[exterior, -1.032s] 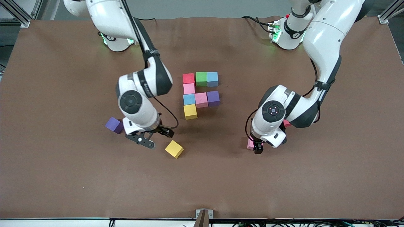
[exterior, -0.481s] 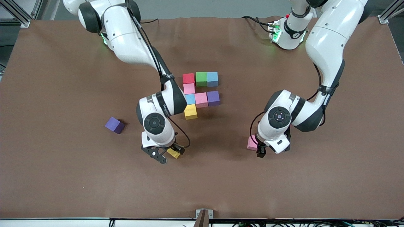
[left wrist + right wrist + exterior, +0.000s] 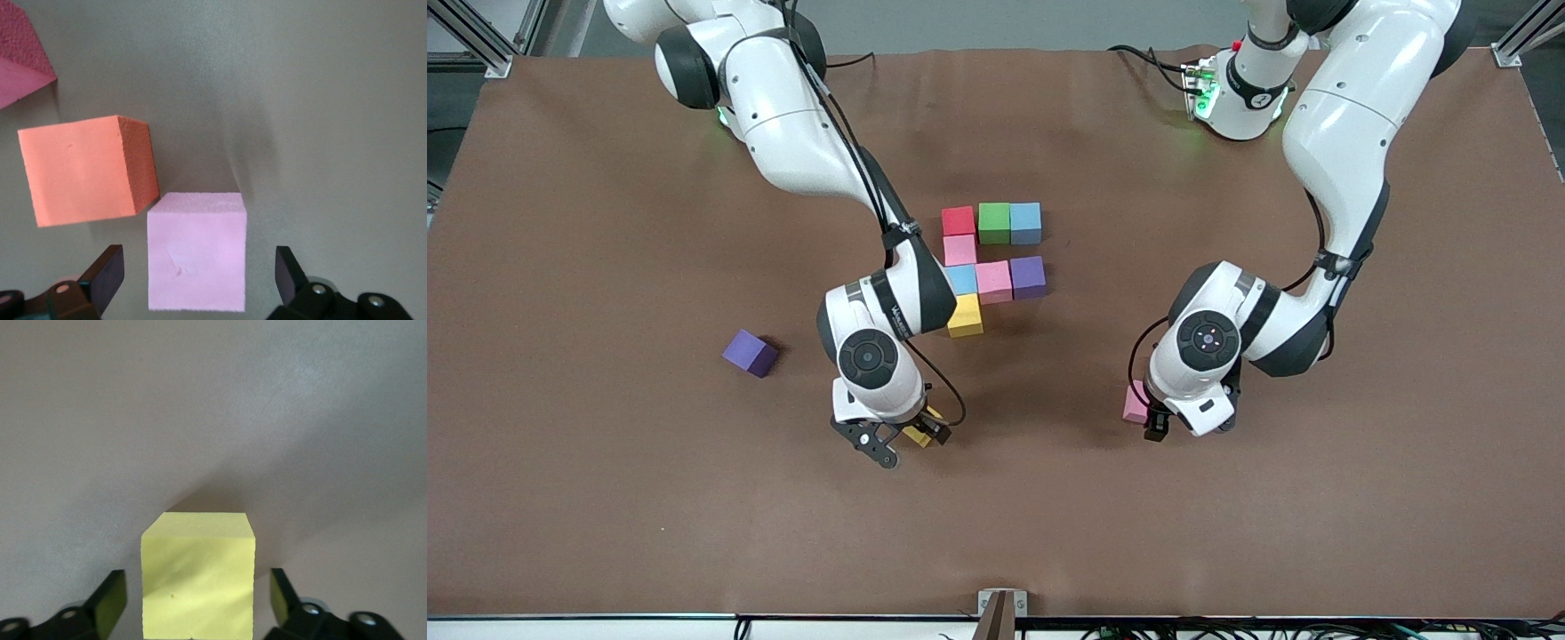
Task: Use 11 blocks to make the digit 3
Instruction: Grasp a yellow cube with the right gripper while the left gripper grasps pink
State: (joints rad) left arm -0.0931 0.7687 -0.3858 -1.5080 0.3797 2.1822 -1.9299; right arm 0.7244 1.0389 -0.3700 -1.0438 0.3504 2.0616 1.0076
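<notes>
Several blocks touch in a partial figure at mid-table: red (image 3: 959,220), green (image 3: 993,222), blue (image 3: 1025,222), pink (image 3: 959,250), blue (image 3: 962,279), pink (image 3: 993,281), purple (image 3: 1028,276) and yellow (image 3: 965,316). My right gripper (image 3: 907,437) (image 3: 198,600) is low over a loose yellow block (image 3: 919,434) (image 3: 199,577), nearer the camera than the figure. Its jaws are open, with a gap on each side of the block. My left gripper (image 3: 1149,413) (image 3: 198,280) is open around a loose pink block (image 3: 1136,402) (image 3: 197,250). An orange block (image 3: 87,170) touches that pink block's corner.
A loose purple block (image 3: 750,353) lies toward the right arm's end of the table. In the left wrist view the corner of another pink block (image 3: 20,60) shows past the orange one. The brown mat (image 3: 1005,516) stretches bare toward the front camera.
The right arm swung from beside the loose purple block to the loose yellow block and came down around it. The left gripper stayed at the pink block, shifting only slightly.
</notes>
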